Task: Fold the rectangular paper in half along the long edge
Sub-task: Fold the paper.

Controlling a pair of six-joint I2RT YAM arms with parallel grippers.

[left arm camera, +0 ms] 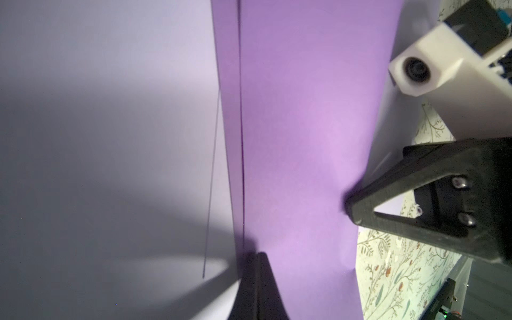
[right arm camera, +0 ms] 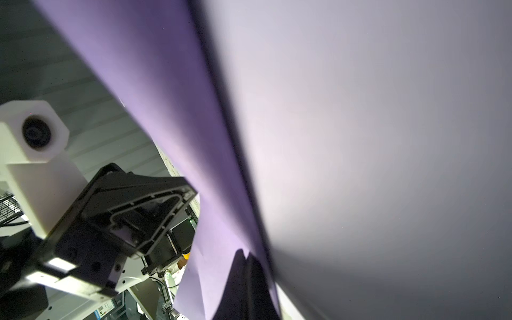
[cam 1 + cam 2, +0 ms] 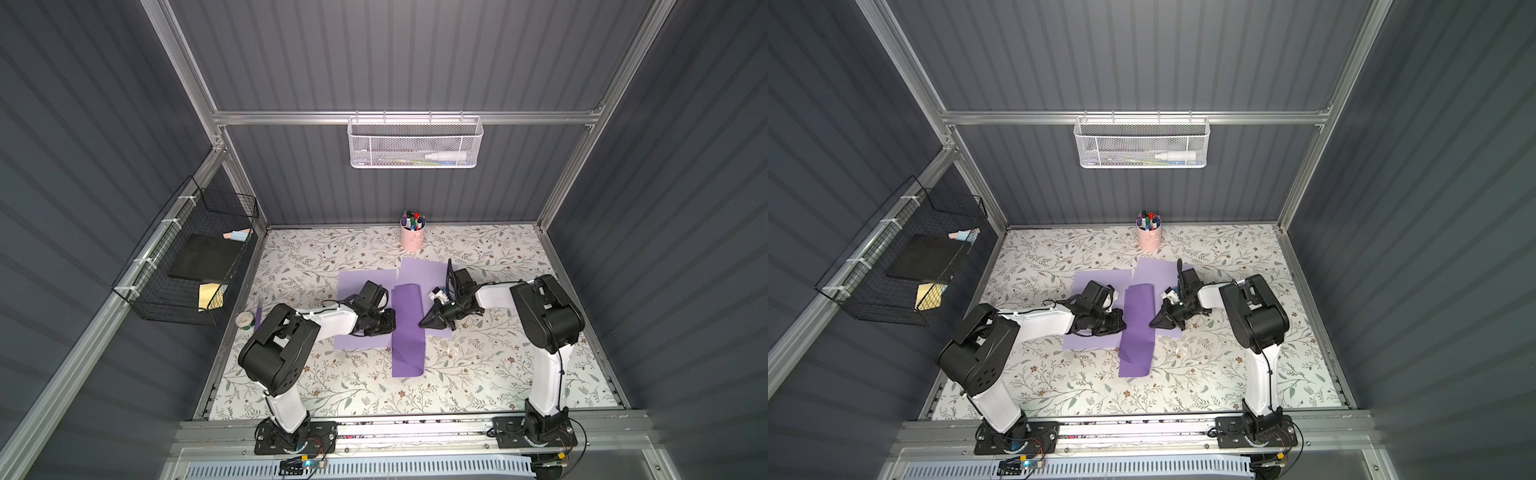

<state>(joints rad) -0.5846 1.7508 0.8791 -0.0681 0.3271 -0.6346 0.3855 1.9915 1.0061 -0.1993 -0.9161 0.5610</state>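
We are resting our left fingers [image 1: 249, 291] and right fingers [image 2: 260, 293], both closed, against the folded purple paper's [image 3: 408, 332] opposite edges.

both arms reach in low, elbows bent. left gripper [image 3: 391, 321] pinched closed, right gripper [image 3: 424, 323] closed too, tips pointing toward each other, near but apart, wrists angled down.

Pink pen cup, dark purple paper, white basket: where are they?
pink pen cup [image 3: 411, 240]: in a top view, on its pink side.
dark purple paper [image 3: 408, 347]: in a top view, on its middle.
white basket [image 3: 374, 145]: in a top view, on its mesh front.
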